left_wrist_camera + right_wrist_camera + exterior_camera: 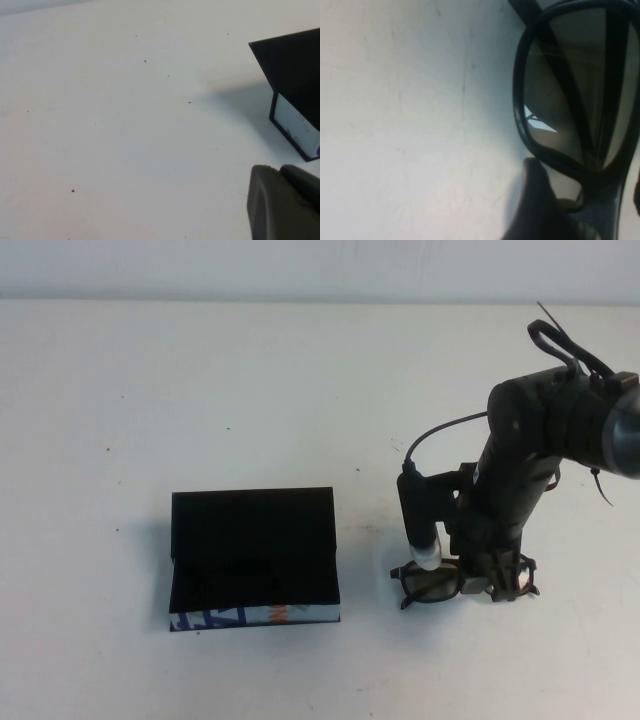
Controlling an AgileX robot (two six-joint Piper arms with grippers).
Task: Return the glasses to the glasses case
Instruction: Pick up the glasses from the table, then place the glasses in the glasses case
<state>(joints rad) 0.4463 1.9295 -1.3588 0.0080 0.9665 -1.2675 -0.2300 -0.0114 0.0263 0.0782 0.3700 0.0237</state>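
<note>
The glasses case (255, 540) lies open left of the table's middle, its lid raised and its white printed strip (300, 613) facing the near edge. One corner of it shows in the left wrist view (295, 75). The glasses (432, 583) lie flat on the table to the case's right. My right gripper (487, 580) reaches down over their bridge. In the right wrist view one dark finger (535, 210) stands beside a lens (570, 90), with its tip at the rim. My left gripper (280, 172) hovers left of the case, empty, out of the high view.
The white table (200, 390) carries only the case and the glasses. The right arm (530, 440) with its cable rises over the table's right side. A band of bare table separates the case and the glasses.
</note>
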